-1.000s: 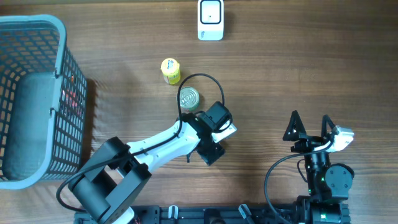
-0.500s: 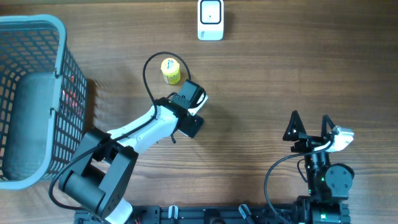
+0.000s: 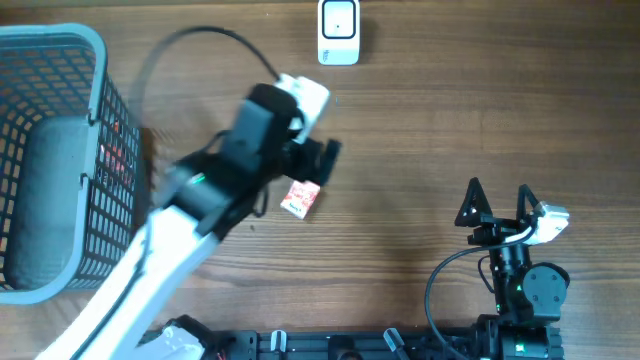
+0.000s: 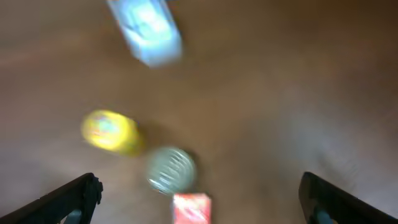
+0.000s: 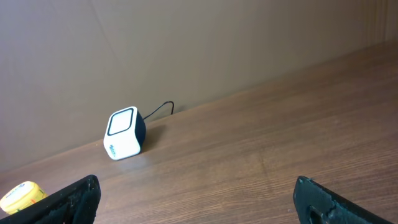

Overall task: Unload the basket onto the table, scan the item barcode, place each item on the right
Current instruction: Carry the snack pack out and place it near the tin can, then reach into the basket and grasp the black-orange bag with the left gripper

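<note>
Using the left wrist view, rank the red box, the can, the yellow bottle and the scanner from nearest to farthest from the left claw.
From the left claw:
1. The red box, at the bottom edge.
2. The can, just beyond it.
3. The yellow bottle, farther, left of the can.
4. The scanner, at the far top.

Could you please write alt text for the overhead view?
The left arm stretches over a wooden table where a small red-and-white box lies. A white scanner sits at the far edge, a basket at left, and the right gripper rests open.
</note>
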You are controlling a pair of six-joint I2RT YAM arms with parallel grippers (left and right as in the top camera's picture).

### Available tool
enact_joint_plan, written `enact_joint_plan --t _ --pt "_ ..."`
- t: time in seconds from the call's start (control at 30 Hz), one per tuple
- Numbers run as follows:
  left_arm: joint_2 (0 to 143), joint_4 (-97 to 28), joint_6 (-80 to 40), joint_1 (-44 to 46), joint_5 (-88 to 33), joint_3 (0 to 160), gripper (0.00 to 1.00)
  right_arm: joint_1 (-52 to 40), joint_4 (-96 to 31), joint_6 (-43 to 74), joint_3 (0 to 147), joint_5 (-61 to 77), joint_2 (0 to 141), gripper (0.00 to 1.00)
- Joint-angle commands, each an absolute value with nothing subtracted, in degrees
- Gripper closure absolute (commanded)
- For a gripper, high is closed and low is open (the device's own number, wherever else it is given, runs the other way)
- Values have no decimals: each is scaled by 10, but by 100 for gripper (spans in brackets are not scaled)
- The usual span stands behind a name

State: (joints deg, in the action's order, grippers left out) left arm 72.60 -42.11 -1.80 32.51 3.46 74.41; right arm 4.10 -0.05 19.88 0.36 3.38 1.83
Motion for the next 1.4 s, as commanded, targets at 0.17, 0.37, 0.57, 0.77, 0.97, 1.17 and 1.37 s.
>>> enact_joint_plan --t 0.17,0.37,0.57,0.77,0.97,1.17,1.37 --pt "584 -424 -256 -110 155 786 0 39 1 196 3 30 17 0" --pt "695 -362 -214 -418 -123 786 0 39 1 196 3 30 17 0" --pt "886 -349 -30 -445 -256 785 0 39 1 196 3 30 17 0" --pt "1068 -368 77 -432 -407 785 0 39 1 196 3 30 17 0" --pt "1137 -374 108 -393 -378 785 7 39 1 196 3 30 17 0" --pt "1138 -364 107 -355 -274 785 30 39 1 196 3 30 17 0" --pt "1138 -362 107 -355 -245 785 41 39 1 196 3 30 17 0"
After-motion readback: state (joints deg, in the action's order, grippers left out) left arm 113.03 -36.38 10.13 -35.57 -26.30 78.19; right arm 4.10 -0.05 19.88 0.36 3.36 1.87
